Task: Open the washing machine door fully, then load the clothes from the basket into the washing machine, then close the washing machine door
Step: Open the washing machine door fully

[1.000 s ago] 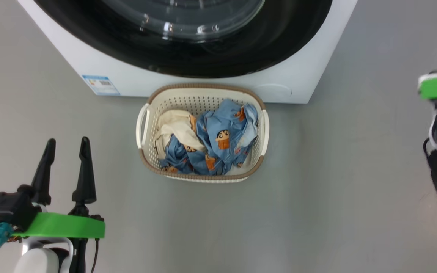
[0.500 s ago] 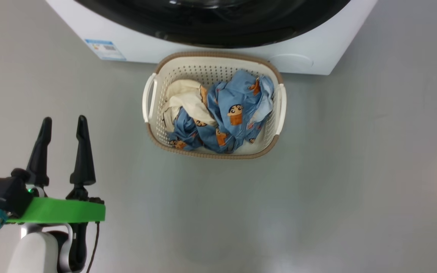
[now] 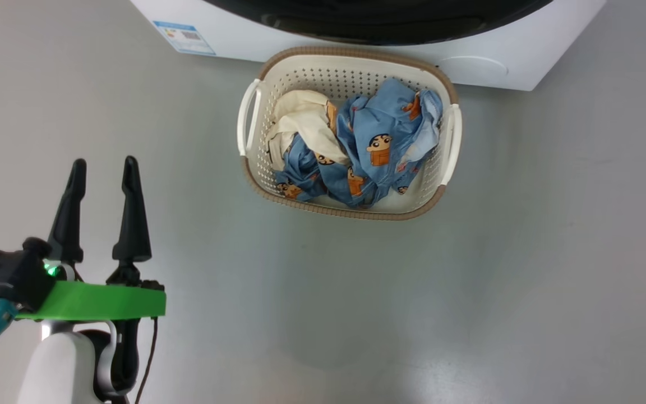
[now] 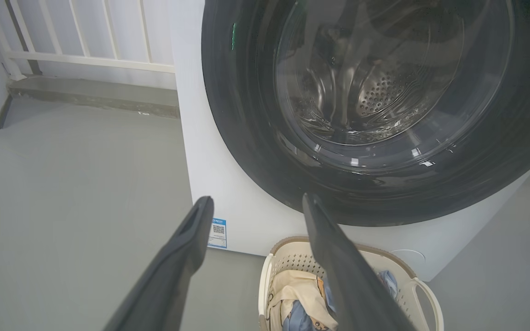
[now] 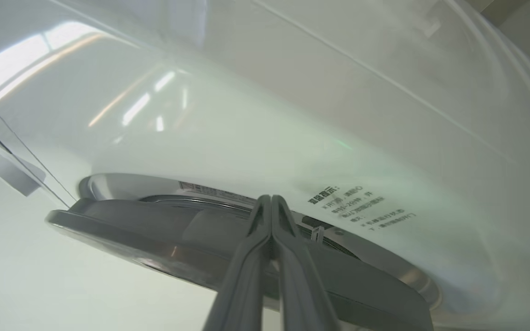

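Your left gripper (image 3: 104, 163): fingers spread wide, nothing between them. Ahead of it and higher stands the washing machine (image 4: 228, 184), a white box with a small blue label (image 4: 218, 232) at its lower corner, just past the left fingertip. The washing machine door (image 4: 246, 138) takes nearly the whole front. It is a glossy black ring around bulging clear glass, with the perforated steel drum (image 4: 380, 92) visible through it, and it stands ajar, with a gap between it and the front. Ahead and to the right of that gripper, well apart from it, the basket (image 3: 345, 78) sits on the grey floor (image 3: 469, 280), close up against the machine's foot. It is cream with perforated walls, a brown woven rim and a handle on each side. In it lie the clothes (image 3: 379, 140), crumpled: cream cloth on the side nearer the gripper, light blue cartoon-face fabric with orange patches beyond. Your right gripper (image 5: 270, 198): fingers pressed together, empty, tips at the door's dark edge by the white front. Contact: cannot tell.
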